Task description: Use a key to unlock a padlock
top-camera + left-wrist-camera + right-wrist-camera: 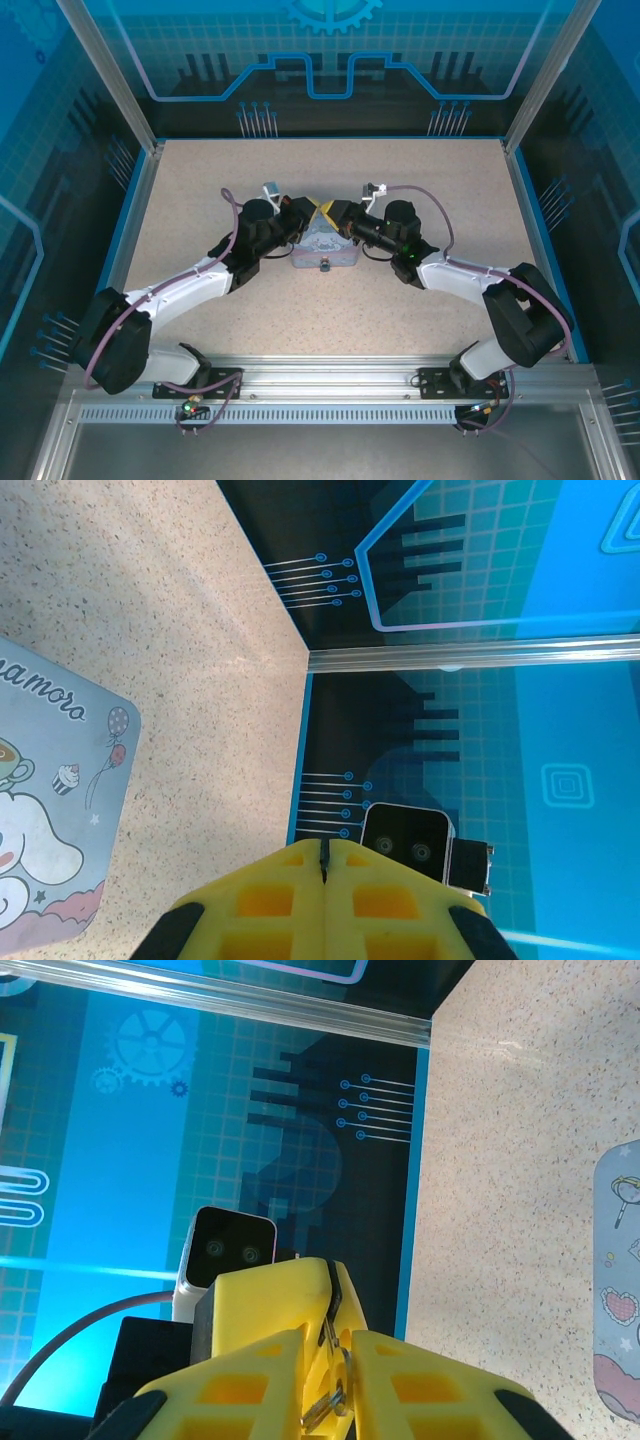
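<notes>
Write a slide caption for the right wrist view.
Right pincer is part open around a small silvery metal piece, tip to tip with the left pincer; lavender tin lies on the speckled table.

A robotics lab test cell, plainly: aluminium frame posts (107,70) upper left; blue circuit-print panels (450,40) across the top; a speckled table (330,310) walled in.

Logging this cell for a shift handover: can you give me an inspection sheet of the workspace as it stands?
Surface: speckled beige tabletop, no spills seen.
Job's things: tiny thin metal key, held off the table; small dark padlock, seemingly at the tin's near side.
Clutter: pale lavender rectangular cartoon tin, centre.
Grippers: left gripper shut, apparently pinching the key; right gripper jaws narrowly around it, grip unclear.
Cables: purple-grey cables looped along both arms.
Surroundings: blue printed walls, aluminium posts.
</notes>
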